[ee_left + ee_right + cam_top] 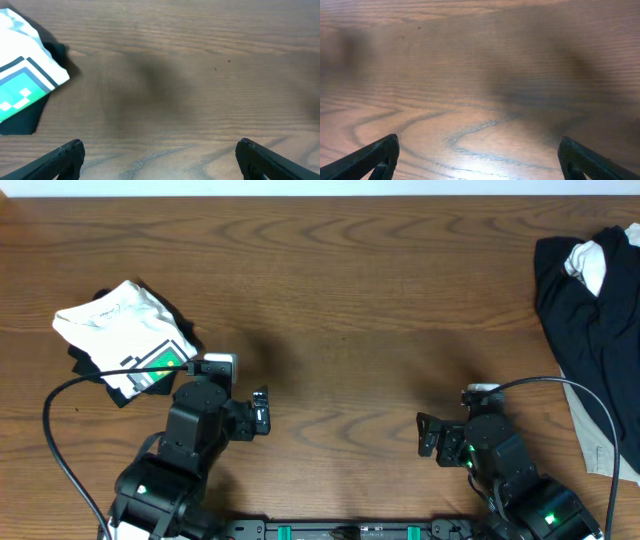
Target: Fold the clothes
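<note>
A folded white T-shirt (125, 330) with a green-and-black print lies at the left of the wooden table on a black garment. In the left wrist view the shirt (25, 80) shows at the upper left. A pile of black and white clothes (590, 310) lies at the right edge. My left gripper (261, 412) is open and empty, to the right of the folded shirt; its fingers (160, 155) are wide apart over bare wood. My right gripper (427, 436) is open and empty, left of the pile; its fingers (479, 155) also hang over bare wood.
A beige cloth (600, 430) lies under the pile at the far right. Black cables run from both arms, one (60, 430) by the left arm and one (580, 395) across the right pile. The table's far edge (320, 192) is at the top.
</note>
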